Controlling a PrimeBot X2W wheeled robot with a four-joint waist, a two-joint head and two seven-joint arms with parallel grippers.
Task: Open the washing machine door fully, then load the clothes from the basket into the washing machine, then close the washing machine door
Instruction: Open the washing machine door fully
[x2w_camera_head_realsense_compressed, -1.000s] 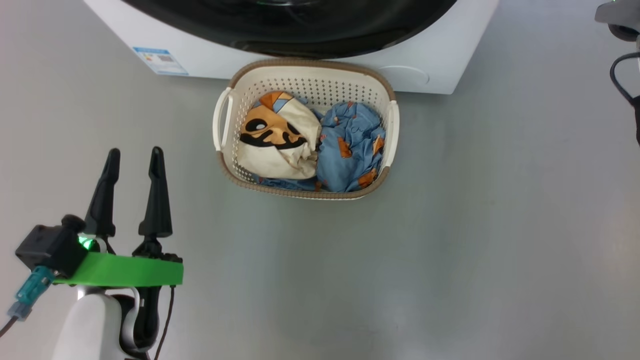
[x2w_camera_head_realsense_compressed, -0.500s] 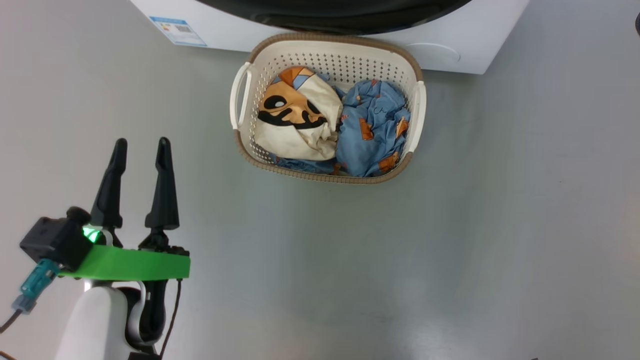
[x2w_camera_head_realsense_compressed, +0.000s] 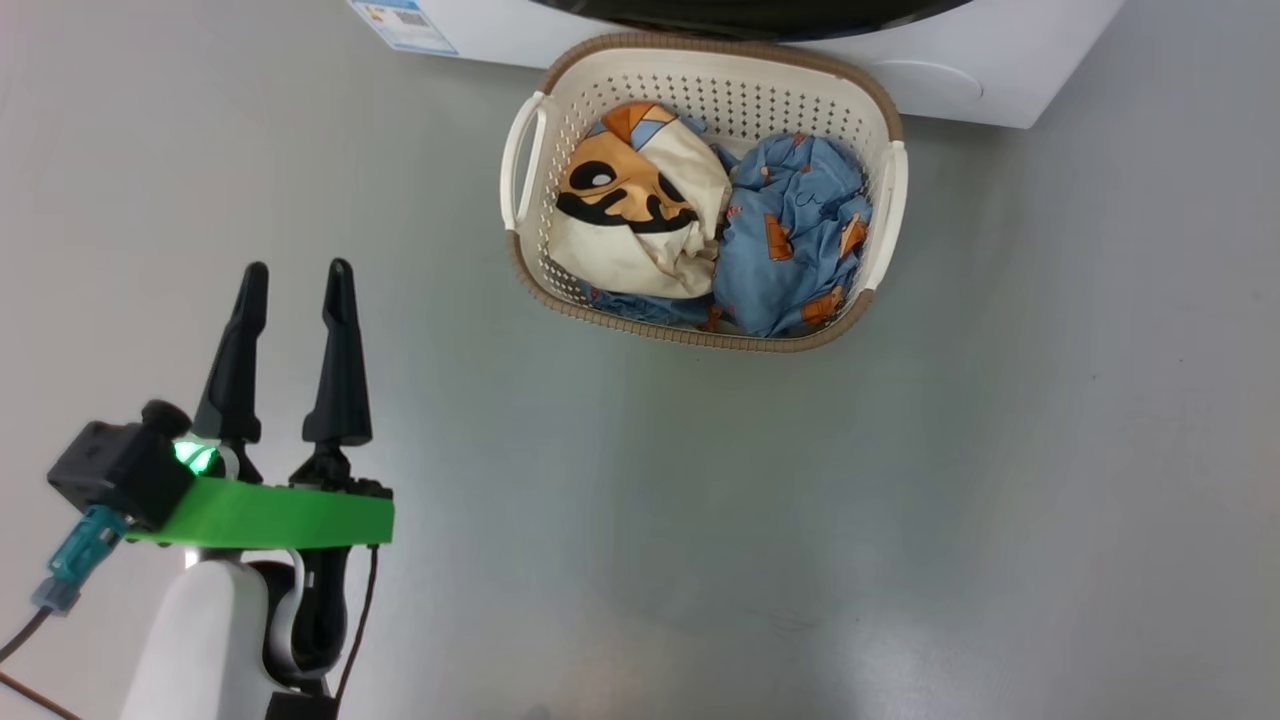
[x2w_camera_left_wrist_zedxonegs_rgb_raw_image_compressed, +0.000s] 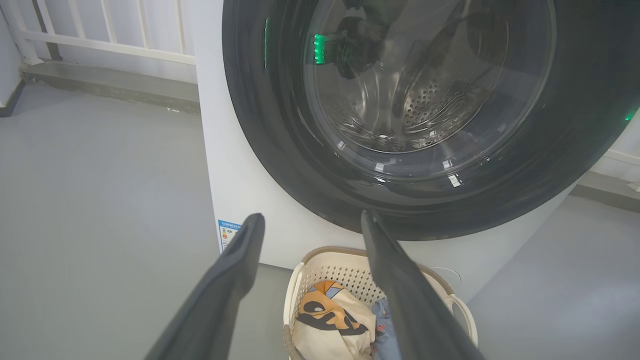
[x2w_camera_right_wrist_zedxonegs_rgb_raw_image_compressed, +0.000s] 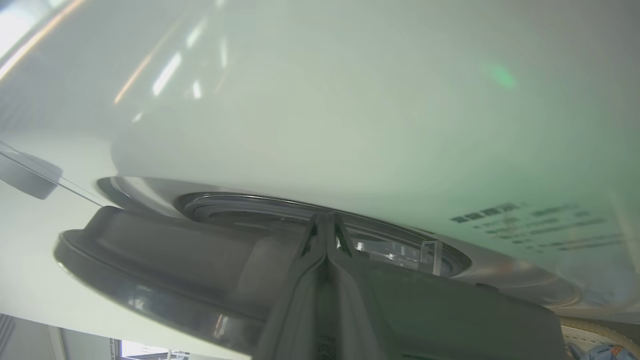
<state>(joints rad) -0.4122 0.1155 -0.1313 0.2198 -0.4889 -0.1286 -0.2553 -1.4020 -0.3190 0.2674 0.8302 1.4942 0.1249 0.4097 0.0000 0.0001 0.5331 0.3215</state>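
Observation:
The cream basket (x2w_camera_head_realsense_compressed: 885, 110) stands on the floor against the white washing machine (x2w_camera_head_realsense_compressed: 1000, 65). It holds the clothes: a cream garment (x2w_camera_head_realsense_compressed: 640, 215) with orange and black print and a light blue one (x2w_camera_head_realsense_compressed: 795, 235). My left gripper (x2w_camera_head_realsense_compressed: 297, 268) hovers open and empty to the basket's lower left. Its wrist view faces the washing machine door (x2w_camera_left_wrist_zedxonegs_rgb_raw_image_compressed: 280, 125), with the basket (x2w_camera_left_wrist_zedxonegs_rgb_raw_image_compressed: 325, 270) below the left gripper (x2w_camera_left_wrist_zedxonegs_rgb_raw_image_compressed: 311, 217). My right gripper (x2w_camera_right_wrist_zedxonegs_rgb_raw_image_compressed: 327, 222) is shut, its tips at the gap between the dark door (x2w_camera_right_wrist_zedxonegs_rgb_raw_image_compressed: 165, 260) edge and the white machine front (x2w_camera_right_wrist_zedxonegs_rgb_raw_image_compressed: 350, 100).
Grey floor (x2w_camera_head_realsense_compressed: 900, 500) spreads around the basket on all sides but the machine's. A blue energy sticker (x2w_camera_head_realsense_compressed: 405, 20) marks the machine's lower corner. A white railing (x2w_camera_left_wrist_zedxonegs_rgb_raw_image_compressed: 100, 30) runs behind the machine on the left.
The head camera has moved, so the basket and machine sit further right and higher in the picture. My left gripper stays open in the same pose.

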